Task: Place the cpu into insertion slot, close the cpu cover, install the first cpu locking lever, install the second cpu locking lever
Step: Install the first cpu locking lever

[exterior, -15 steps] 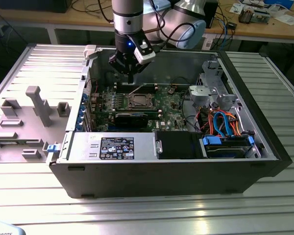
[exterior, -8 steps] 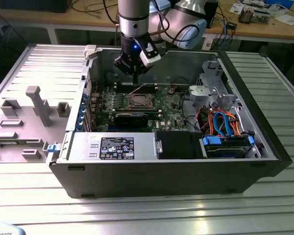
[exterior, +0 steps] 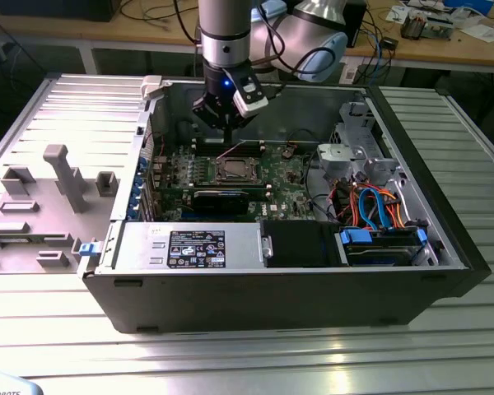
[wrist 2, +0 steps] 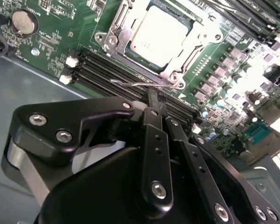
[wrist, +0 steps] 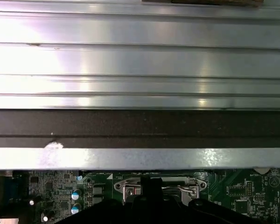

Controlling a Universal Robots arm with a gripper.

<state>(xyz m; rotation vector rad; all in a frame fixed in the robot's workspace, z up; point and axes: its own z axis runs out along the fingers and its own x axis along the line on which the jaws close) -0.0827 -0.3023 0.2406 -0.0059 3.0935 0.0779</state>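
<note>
Pincer (wrist 2: 151, 97) is hanging low inside the open computer case (exterior: 230, 288), just above the green board (wrist 2: 51, 42), with its black fingers (wrist 2: 154, 135) drawn together to one narrow tip and nothing visibly clamped between them. In the exterior view the pincer (exterior: 228, 123) is hovering just behind the insertion slot (exterior: 220, 170), slightly apart from it. The cpu (wrist 2: 161, 35) is sitting flat in the slot, silver top facing up. The cpu cover (wrist 2: 177, 65) is lying down around the chip, framing it through its window. A thin wire locking lever (wrist 2: 128, 83) is sticking up at a slant from the slot's corner near the pincer tip, its free end over the long dark memory slots (wrist 2: 107, 70). Cannot tell whether the tip is touching that lever. The case is resting on a ribbed metal table (exterior: 313, 362).
</note>
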